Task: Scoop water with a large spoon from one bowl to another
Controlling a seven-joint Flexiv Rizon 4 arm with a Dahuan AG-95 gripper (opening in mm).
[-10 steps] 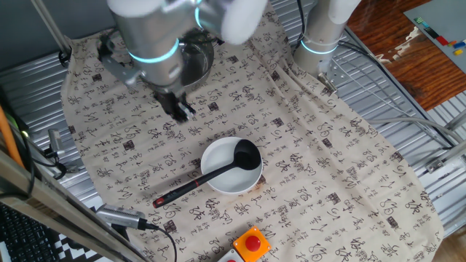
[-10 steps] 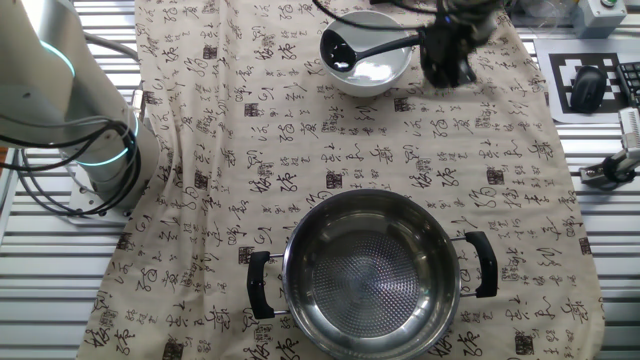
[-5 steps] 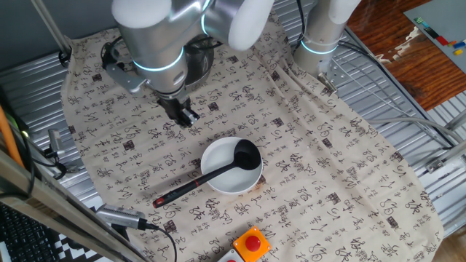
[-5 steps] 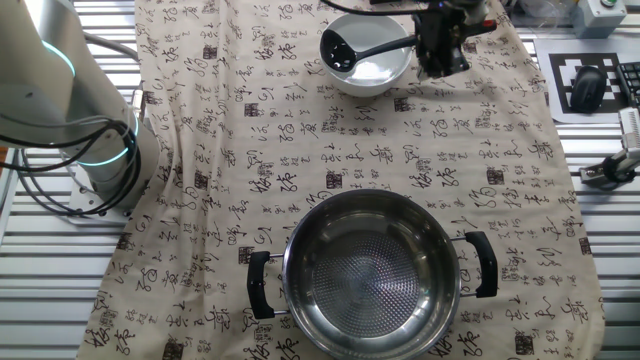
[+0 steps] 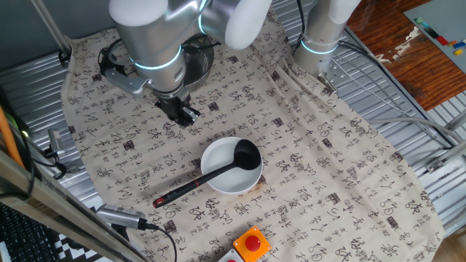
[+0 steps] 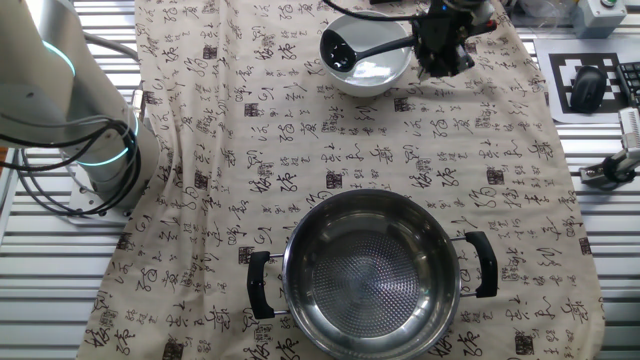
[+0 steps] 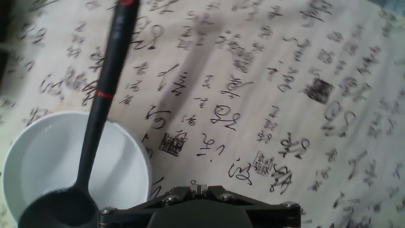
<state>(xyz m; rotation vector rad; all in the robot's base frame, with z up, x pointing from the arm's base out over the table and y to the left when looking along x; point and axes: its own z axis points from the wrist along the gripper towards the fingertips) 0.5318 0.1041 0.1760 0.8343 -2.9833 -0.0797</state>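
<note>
Calligraphy-printed cloth (image 5: 306, 145) is covering the table, with ribbed metal showing around its edges. Above the cloth the gripper (image 5: 182, 114) is hanging on the silver arm (image 5: 156, 36), holding nothing; its fingers are pressed together. Just beside the gripper, towards the cloth's near edge in one fixed view, the white bowl (image 5: 218, 178) is sitting with the black ladle (image 5: 218, 172) resting in it, scoop down inside and the long handle leaning out over the rim, its red tip raised above the cloth. Well apart from the gripper, the steel pot (image 6: 372, 270) is standing with its two black side handles, partly hidden behind the arm in one fixed view.
</note>
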